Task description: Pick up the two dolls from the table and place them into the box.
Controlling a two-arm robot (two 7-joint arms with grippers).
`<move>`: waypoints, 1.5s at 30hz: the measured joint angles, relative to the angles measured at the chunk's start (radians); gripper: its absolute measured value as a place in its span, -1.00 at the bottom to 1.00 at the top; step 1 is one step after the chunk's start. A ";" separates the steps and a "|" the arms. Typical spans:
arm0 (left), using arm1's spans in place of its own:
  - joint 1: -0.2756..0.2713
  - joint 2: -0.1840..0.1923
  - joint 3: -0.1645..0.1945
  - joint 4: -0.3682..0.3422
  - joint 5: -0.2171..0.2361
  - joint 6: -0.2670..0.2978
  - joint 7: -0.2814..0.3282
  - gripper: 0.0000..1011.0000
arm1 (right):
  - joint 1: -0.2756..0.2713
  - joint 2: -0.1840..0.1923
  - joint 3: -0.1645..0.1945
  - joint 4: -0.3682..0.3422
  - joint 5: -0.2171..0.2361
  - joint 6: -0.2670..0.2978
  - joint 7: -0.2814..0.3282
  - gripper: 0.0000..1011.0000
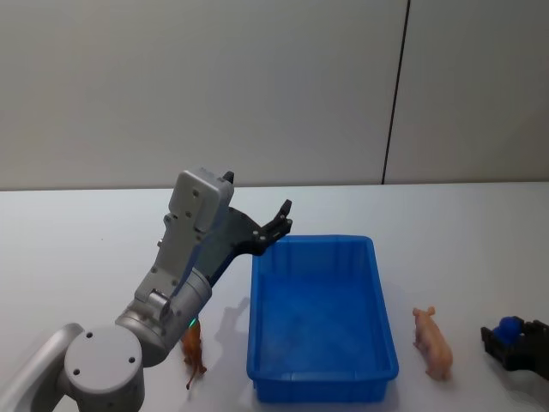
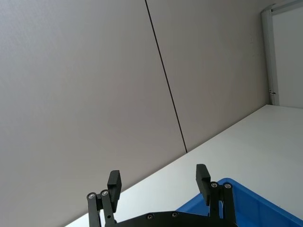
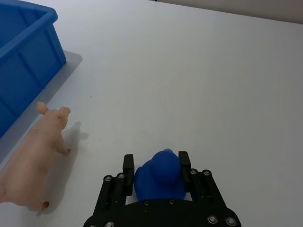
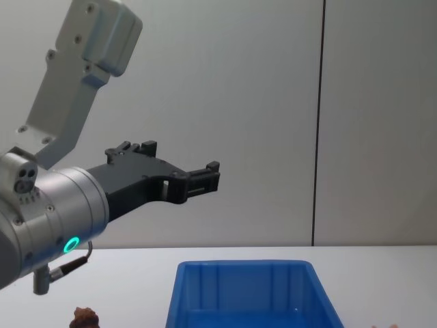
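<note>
The left gripper [image 1: 280, 222] is raised with its jaws spread wide and empty, above the far left corner of the blue box [image 1: 322, 386]. The reddish-brown doll [image 1: 193, 348] stands on the table [image 1: 86, 232] beside the box's near left corner, under that arm. The right gripper [image 3: 156, 161] is clamped on a blue toy [image 3: 158, 174]. The pale pink pig doll [image 1: 431, 343] lies between it and the box.

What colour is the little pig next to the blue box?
Pale peach-pink. The pig doll shows best in the right wrist view.
</note>
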 joint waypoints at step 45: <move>0.000 0.000 0.000 0.000 0.000 0.000 0.000 0.98 | 0.144 -0.134 -0.076 -0.067 0.040 -0.143 0.157 -0.58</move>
